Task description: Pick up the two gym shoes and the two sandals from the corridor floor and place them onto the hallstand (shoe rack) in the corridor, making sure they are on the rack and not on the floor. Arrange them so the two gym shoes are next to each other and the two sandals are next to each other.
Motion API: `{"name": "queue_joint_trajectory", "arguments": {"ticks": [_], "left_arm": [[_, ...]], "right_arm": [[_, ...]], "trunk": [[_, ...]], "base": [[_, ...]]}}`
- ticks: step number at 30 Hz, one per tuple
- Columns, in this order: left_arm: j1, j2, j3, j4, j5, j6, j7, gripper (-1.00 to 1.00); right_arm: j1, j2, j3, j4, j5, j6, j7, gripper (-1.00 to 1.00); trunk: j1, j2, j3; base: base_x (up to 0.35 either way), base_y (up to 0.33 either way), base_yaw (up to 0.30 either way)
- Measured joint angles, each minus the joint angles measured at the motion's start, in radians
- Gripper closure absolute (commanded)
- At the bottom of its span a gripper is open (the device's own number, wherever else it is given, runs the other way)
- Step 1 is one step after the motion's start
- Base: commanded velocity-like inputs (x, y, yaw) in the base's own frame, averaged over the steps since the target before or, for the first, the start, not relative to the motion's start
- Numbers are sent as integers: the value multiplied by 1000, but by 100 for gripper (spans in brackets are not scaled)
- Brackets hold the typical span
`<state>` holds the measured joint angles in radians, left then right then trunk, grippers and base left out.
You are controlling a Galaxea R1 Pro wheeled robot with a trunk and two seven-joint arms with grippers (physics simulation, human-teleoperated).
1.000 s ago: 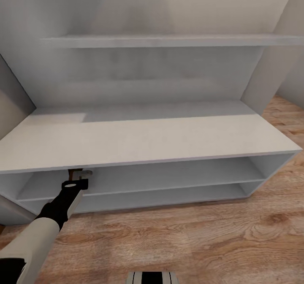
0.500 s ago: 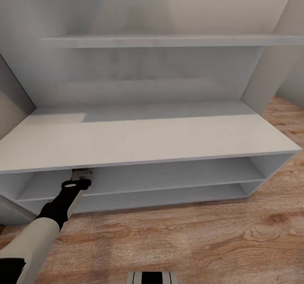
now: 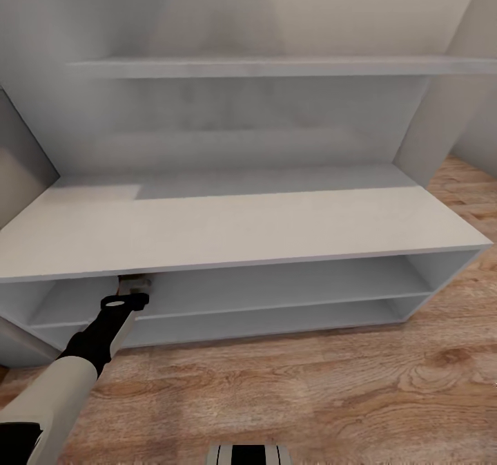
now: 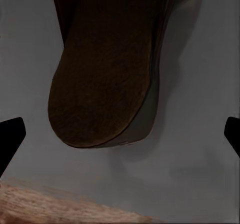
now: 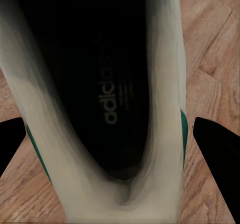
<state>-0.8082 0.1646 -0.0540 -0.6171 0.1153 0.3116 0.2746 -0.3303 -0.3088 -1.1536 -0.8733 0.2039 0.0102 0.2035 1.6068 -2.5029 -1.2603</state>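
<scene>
Hallstand (image 3: 228,233): we see a wide pale grey bench with two low open shelves and a wall shelf (image 3: 276,66) above it; the bench top is bare.
Left arm (image 3: 83,354): we see it reach under the bench top at the upper low shelf, near its left end.
Left gripper (image 4: 120,134): fingertips sit wide apart at the frame edges; we log the jaws as spread, gripping nothing.
Sandal (image 4: 107,69): brown sole end lies on the grey shelf surface between the spread fingertips, touching neither.
Right gripper (image 5: 120,139): dark fingertips stand either side of the shoe; we cannot tell whether they press it.
Gym shoe (image 5: 165,84): white, green side stripe, dark insole with printed lettering, above the corridor floor (image 5: 215,44).
</scene>
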Motion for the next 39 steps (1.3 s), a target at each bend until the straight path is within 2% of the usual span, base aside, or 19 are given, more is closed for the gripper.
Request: {"name": "queue_joint_trajectory", "arguments": {"ticks": [15,23,39], "left_arm": [[0,0,0,1,-3,-1,0,-100],[0,0,0,0,-4,-2,0,-100],[0,0,0,0,-5,-2,-1,-100]], "right_arm": [[0,-2,0,0,0,0,0,100],[0,-2,-1,0,0,0,0,100],[0,-1,-1,-7,-2,-1,0,100]], "trunk": [[0,0,0],[0,0,0],[0,0,0]], "base": [[-289,-97,0],[-54,-65,0],[-94,-243,0]]}}
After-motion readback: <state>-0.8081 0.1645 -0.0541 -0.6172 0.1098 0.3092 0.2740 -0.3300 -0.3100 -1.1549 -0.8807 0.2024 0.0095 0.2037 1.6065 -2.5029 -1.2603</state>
